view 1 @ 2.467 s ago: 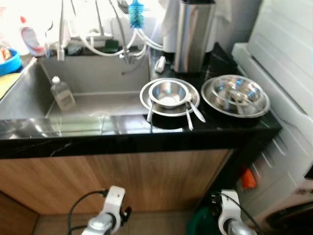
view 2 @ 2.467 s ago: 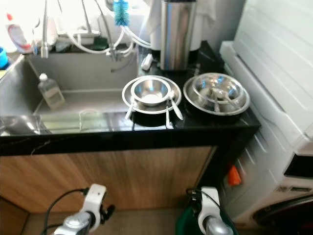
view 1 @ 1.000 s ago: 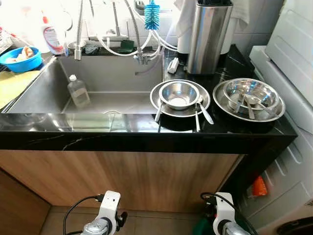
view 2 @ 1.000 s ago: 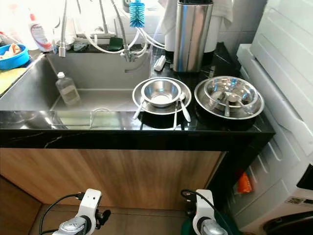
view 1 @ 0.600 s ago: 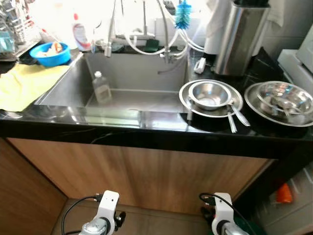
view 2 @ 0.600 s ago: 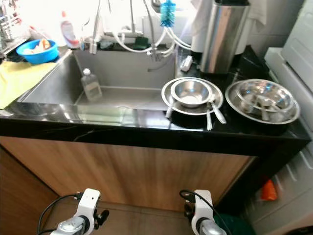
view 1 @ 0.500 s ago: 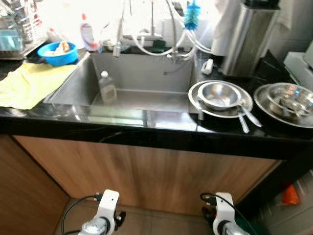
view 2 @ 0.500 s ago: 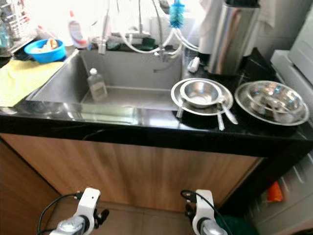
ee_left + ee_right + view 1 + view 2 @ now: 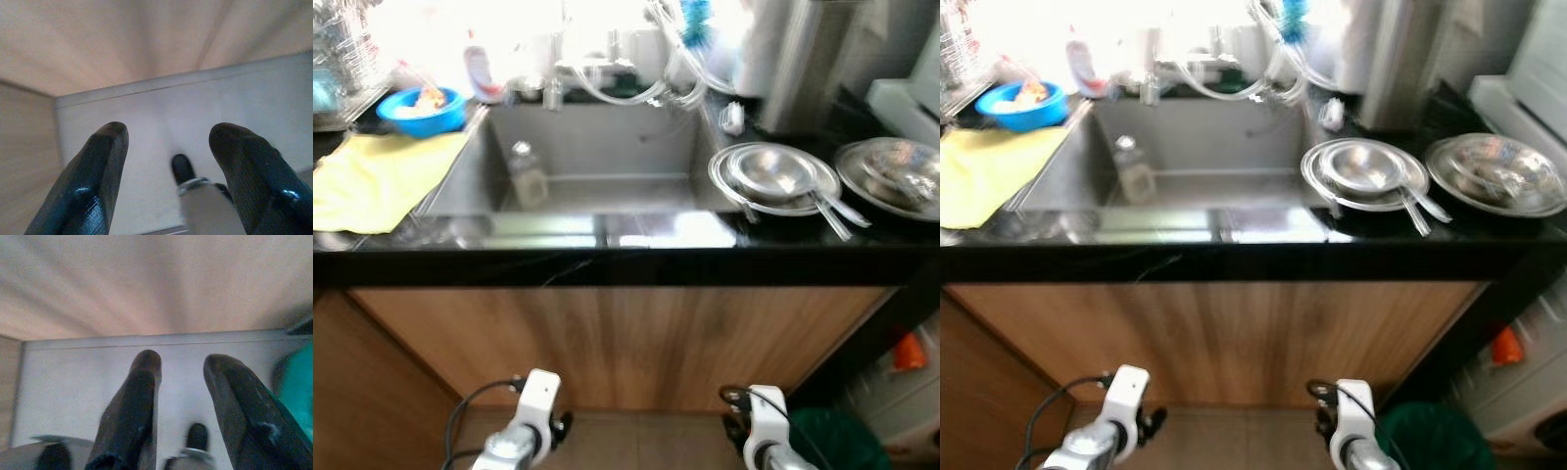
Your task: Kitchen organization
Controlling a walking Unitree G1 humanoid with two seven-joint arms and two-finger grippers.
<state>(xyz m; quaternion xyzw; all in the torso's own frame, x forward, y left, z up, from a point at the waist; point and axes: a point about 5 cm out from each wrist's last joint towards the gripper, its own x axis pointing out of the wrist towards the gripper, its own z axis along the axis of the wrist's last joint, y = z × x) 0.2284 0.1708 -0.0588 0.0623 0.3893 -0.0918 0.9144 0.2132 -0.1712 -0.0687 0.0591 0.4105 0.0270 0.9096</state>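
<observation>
Your left tool and right tool hang with fingers apart, holding nothing, before the wooden cabinet; the tabletop dishes appear blurred.

White wrist housings, black cables, glossy black fingers

Head views motion-blurred; window glare washes out the faucet hoses. Large steel bowl cut by frame edge, contents unreadable. Small bottle in the sink: label illegible. Green bin beside right gripper cropped, blurred.
</observation>
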